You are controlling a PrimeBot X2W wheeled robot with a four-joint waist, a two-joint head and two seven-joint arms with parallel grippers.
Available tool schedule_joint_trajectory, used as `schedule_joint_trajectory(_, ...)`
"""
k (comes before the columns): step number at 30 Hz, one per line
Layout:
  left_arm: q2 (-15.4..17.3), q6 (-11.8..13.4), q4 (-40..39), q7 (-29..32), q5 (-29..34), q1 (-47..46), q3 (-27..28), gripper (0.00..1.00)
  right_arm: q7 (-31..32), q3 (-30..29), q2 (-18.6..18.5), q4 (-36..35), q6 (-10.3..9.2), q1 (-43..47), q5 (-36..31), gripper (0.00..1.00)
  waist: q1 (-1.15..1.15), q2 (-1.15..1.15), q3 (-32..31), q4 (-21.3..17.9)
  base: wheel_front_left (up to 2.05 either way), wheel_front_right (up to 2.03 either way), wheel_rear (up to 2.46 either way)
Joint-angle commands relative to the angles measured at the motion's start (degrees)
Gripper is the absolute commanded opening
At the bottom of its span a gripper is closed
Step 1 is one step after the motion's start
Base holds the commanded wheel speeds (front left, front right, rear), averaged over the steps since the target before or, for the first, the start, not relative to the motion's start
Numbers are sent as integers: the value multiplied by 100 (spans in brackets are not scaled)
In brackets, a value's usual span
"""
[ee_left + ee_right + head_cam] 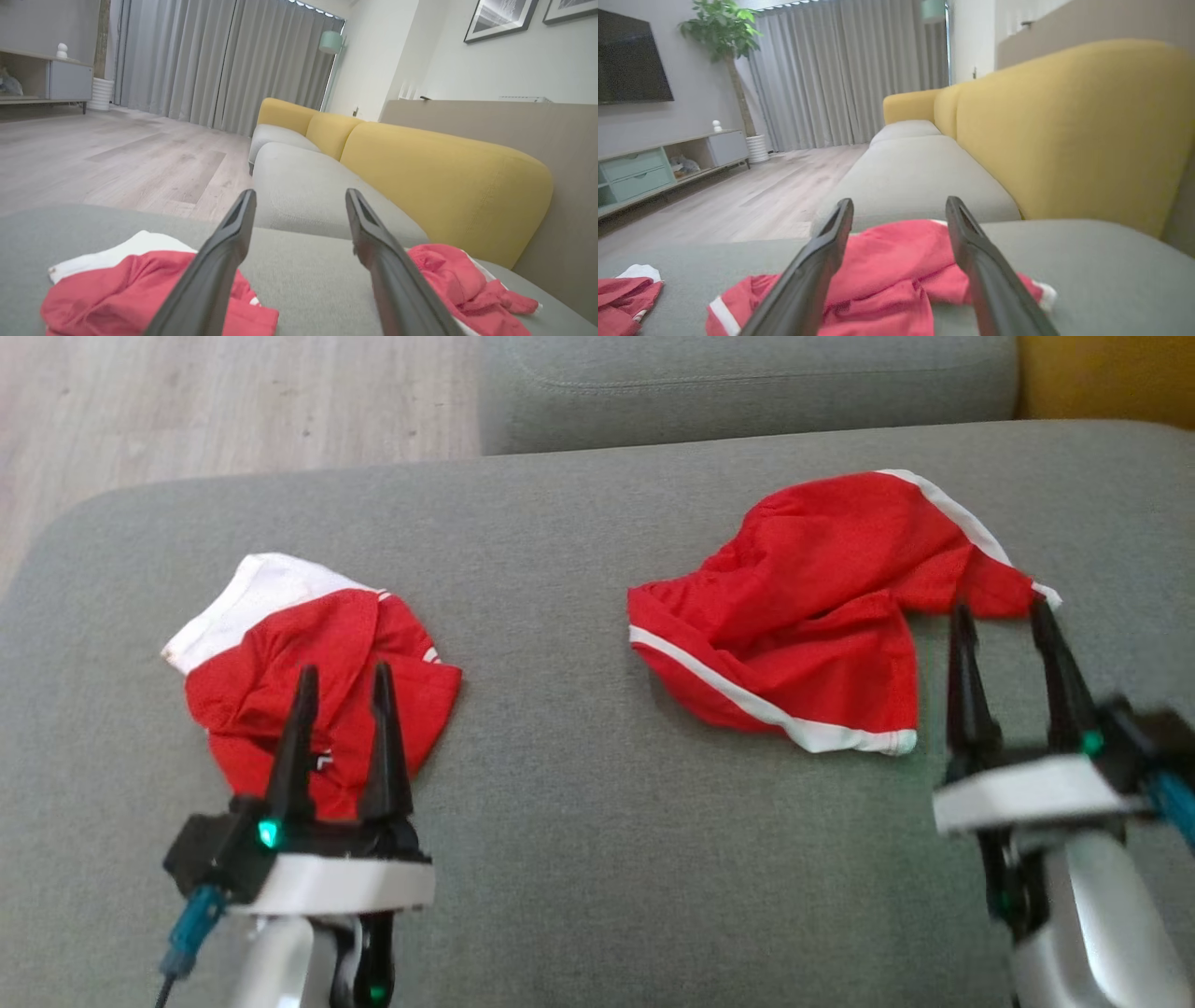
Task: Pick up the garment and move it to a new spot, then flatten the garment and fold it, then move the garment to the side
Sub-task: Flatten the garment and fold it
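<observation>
Two crumpled red garments lie on the grey sofa seat [560, 784]. On the right are red shorts [812, 607] with white stripes, also in the right wrist view [887, 270]. On the left lies a red and white garment [308, 663], seen too in the left wrist view [121, 289]. My right gripper [1004, 616] is open just short of the shorts' near right edge, with nothing between its fingers. My left gripper [344, 674] hovers open over the near part of the left garment, holding nothing.
A second grey seat cushion [747, 383] lies beyond, with a yellow backrest [444, 172] along the right. Wooden floor [187, 401] lies past the sofa's far left edge. Grey curtains [210, 60] and a TV cabinet [654, 163] stand across the room.
</observation>
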Motion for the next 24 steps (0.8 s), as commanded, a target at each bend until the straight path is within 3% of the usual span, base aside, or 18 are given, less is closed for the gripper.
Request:
schedule_joint_trajectory(1, 58, 23, -124, -29, 2, -67, 162, 100, -56, 74, 75, -279, -4, 61, 190, 100, 1, 0, -6, -55, 0, 0, 0)
schedule_joint_trajectory(7, 114, -5, 86, -29, 216, 81, 54, 100, -60, 262, 75, -406, -4, 689, 559, 100, 1, 0, 43, -139, 0, 0, 0)
schedule_joint_trajectory(15, 84, -48, 202, -29, 239, -58, 46, 100, -61, 321, 75, -519, -4, 682, 484, 100, 1, 0, 204, -91, 0, 0, 0)
schedule_joint_trajectory(24, 60, -96, 225, -29, 235, -265, 4, 100, 495, -18, 75, 452, -4, 429, 212, 100, 1, 0, 467, 115, 0, 0, 0)
